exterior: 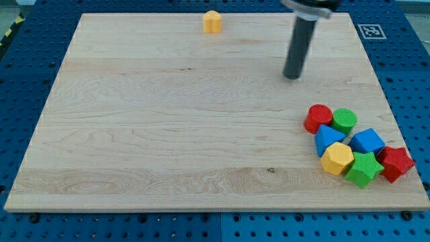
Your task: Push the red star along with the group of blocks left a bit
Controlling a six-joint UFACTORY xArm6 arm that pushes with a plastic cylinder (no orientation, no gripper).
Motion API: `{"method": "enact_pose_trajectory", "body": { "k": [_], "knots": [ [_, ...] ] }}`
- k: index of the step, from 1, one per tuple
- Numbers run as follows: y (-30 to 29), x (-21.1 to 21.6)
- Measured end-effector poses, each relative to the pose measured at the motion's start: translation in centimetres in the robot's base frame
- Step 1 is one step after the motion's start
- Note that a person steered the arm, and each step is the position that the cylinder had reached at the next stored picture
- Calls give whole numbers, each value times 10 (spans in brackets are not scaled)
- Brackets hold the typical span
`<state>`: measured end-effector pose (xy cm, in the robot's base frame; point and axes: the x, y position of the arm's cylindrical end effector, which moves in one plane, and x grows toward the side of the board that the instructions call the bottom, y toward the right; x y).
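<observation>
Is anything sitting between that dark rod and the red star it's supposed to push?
Yes. My tip is toward the view's top, and the red cylinder, green cylinder and blue cube lie between it and the red star at the cluster's right end.

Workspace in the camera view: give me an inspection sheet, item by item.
Surface: pale wooden board on a blue perforated bench.
Job's things: red star at the cluster's right end, lower right corner; touching or near it are the blue cube, green star, yellow hexagon, blue triangle, red cylinder and green cylinder.
Clutter: lone yellow block at the top edge.
Grippers: one, the dark rod; my tip rests above the cluster, apart from every block.
Cables: nothing seen.
Surroundings: marker tag at the top right corner.
</observation>
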<state>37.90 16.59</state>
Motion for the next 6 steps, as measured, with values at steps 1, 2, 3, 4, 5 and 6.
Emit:
{"method": "enact_pose_trajectory", "body": {
  "k": [1,2,3,4,5,6],
  "knots": [
    [54,15],
    [95,59],
    [117,114],
    [118,147],
    [122,155],
    [133,183]
  ]
}}
